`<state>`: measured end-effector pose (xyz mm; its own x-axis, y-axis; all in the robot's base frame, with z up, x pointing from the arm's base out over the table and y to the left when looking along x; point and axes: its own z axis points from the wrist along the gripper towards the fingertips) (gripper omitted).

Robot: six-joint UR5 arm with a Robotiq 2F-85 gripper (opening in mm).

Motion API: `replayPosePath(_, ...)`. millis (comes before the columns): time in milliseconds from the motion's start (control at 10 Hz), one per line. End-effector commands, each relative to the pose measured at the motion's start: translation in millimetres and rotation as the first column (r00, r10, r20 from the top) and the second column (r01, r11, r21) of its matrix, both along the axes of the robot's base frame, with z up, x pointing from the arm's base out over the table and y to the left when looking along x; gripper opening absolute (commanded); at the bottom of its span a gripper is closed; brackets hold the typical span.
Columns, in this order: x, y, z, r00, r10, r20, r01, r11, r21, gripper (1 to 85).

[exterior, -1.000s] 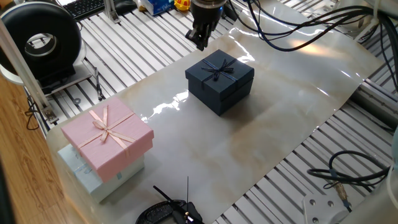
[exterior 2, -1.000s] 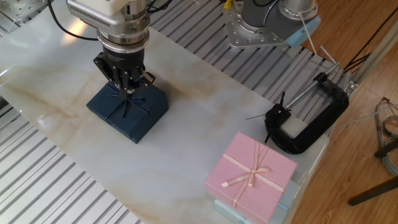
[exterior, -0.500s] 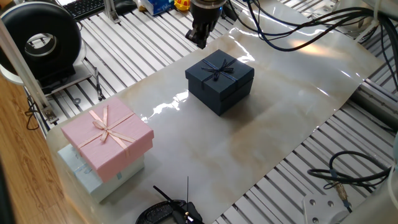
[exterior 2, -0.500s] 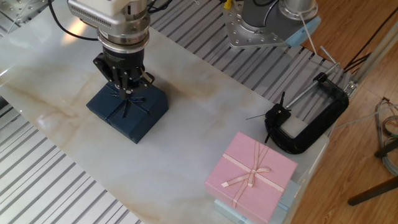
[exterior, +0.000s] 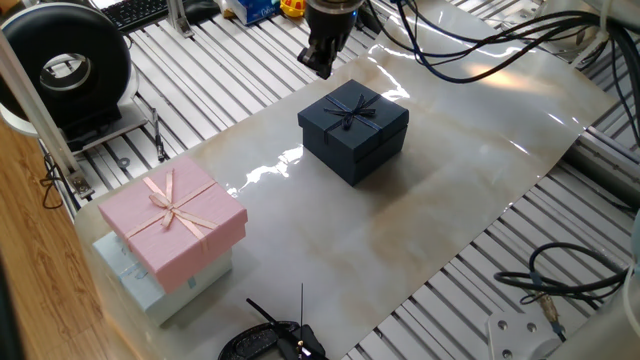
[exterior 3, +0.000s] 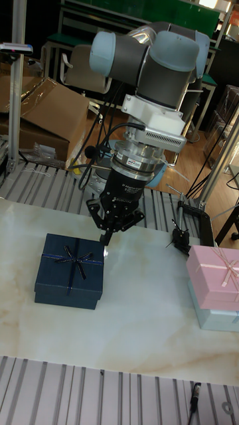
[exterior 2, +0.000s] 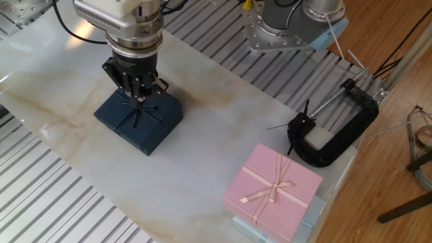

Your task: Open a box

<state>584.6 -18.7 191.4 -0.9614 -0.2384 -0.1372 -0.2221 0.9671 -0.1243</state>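
Navy box (exterior: pixel 353 131) sits upright on the pale mat; lid on; dark bow on top.

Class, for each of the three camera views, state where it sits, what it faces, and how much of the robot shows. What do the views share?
One fixed view: high, by the pink box; only the tool shows.
The other fixed view: high, opposite side; tool over the navy box, black clamp near.
Tall fixed view: low, facing the arm; whole arm shows.
Shared: navy box, pink box, tool.

Robotics lab: slotted alu bench (exterior: pixel 200 70), clamp (exterior 2: pixel 334 131), cables (exterior: pixel 480 45), cardboard boxes (exterior 3: pixel 50 109).
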Motion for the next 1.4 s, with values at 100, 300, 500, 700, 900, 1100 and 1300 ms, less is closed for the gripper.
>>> replayPosePath(100,-3.7,2,2.7,0.999,-0.028,-0.026,0.028,1.000,0.001,1.3)
replayPosePath(300,-12.4,7,4.6,0.995,-0.074,-0.074,0.074,0.997,0.006,1.3)
replayPosePath(500,-21.0,20,3.6,0.985,-0.133,-0.108,0.140,0.989,0.055,1.3)
replayPosePath(700,-22.1,21,2.9,0.985,-0.129,-0.112,0.136,0.989,0.055,1.3)
replayPosePath(900,-21.5,21,3.2,0.986,-0.131,-0.108,0.137,0.989,0.051,1.3)
replayPosePath(1100,-20.9,23,3.5,0.985,-0.139,-0.105,0.145,0.988,0.057,1.3)
replayPosePath(1300,-22.4,10,4.3,0.978,-0.180,-0.101,0.182,0.983,0.008,1.7)
